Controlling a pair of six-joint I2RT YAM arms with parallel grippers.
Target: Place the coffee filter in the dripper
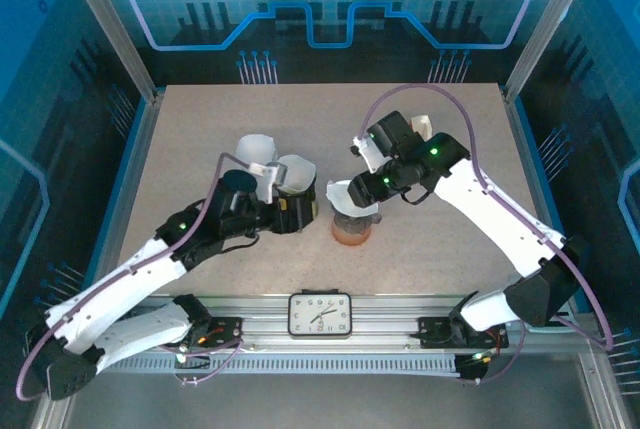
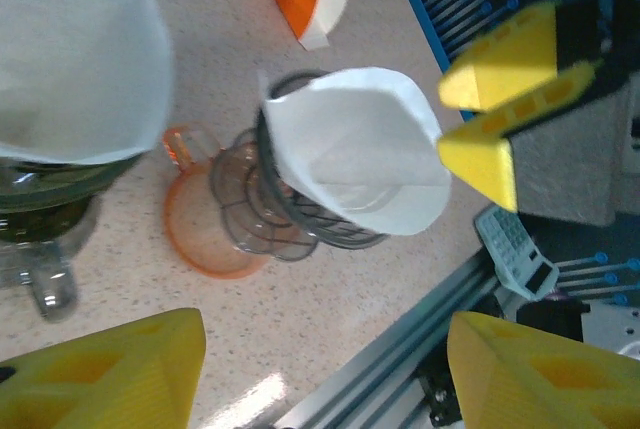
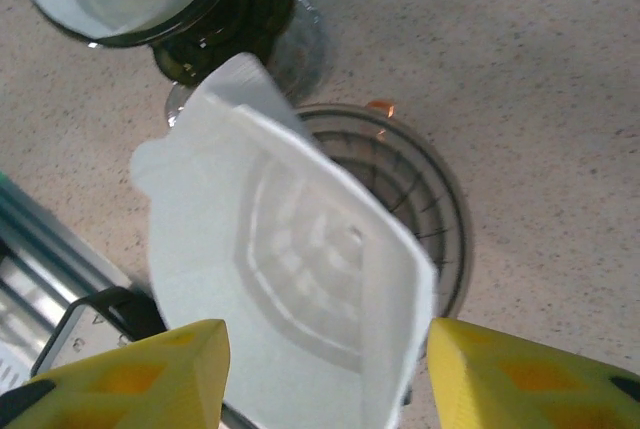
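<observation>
Reaching in from the near right corner, the right arm [image 1: 500, 219] bends at its elbow and runs far and left toward the middle of the table [image 1: 440, 249], its wrist tipped downward. The right gripper [image 3: 325, 339] hangs over the dripper [image 2: 245, 204] with its yellow fingers [image 3: 150, 374] set apart. The coffee filter [image 2: 350, 149] lies between them, and I cannot tell whether either pad touches the paper. The left arm [image 1: 130, 279] stretches from the near left corner, well above the table. The left gripper [image 2: 325, 334] is aimed rightward at that dripper, fingers spread wide and holding nothing.

Counted: two arms, two grippers and two drippers. One dripper is clear and ribbed on an orange base [image 2: 195, 244]; the other is a dark dripper [image 3: 215, 24] just to its left. The overhead view shows three white paper cones: the coffee filter, a second filter [image 2: 70, 59] seated in the dark dripper, and a third filter [image 1: 255, 149] farther left, whose support I cannot make out. A single clock [image 1: 320, 314] lies on the near rail.

The coffee filter stands in the clear dripper, tip down and mouth up. Its long axis runs roughly up and down but leans, so it sits crooked, with one side of its rim rising well above the dripper's rim.
</observation>
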